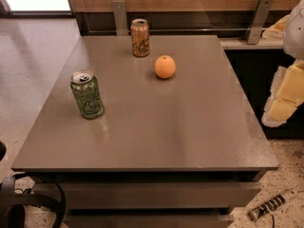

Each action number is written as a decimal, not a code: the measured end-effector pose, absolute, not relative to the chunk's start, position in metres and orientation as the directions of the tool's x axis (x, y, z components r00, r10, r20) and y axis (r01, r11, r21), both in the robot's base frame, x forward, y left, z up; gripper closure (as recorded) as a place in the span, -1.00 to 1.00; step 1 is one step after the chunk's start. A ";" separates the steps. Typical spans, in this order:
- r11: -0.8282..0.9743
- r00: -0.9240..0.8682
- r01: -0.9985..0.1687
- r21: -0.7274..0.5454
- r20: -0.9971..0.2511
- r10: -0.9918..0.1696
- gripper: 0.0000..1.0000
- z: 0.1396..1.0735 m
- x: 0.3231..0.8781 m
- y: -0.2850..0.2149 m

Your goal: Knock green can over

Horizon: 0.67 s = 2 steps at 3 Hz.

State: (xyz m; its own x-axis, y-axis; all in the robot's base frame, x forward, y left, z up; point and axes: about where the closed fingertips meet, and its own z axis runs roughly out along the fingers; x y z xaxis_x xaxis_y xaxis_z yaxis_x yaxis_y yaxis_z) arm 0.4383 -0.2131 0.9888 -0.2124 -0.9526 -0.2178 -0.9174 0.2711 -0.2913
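Note:
The green can [87, 94] stands upright on the grey table [190, 127], near its left edge. It has a silver top and dark cursive lettering. My gripper [285, 96] is at the right edge of the view, pale yellow and white, beyond the table's right side. It is far from the green can and touches nothing.
An orange-tan can [140, 37] stands upright at the back of the table. An orange [165, 66] lies just right of it and nearer to me. A wooden wall with metal brackets [119, 17] runs behind. Black cables [28, 203] lie on the floor at front left.

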 end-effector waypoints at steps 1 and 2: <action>0.272 -0.212 -0.917 -0.292 -0.219 -0.952 -1.00 0.989 0.438 -0.213; 0.315 -0.218 -0.898 -0.307 -0.313 -0.925 -1.00 0.987 0.451 -0.203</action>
State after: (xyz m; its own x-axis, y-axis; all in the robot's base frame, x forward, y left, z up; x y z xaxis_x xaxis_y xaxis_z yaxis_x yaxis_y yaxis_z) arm 0.4510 -0.2033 0.9874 -0.2175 -0.9245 -0.3130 -0.8982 0.3151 -0.3065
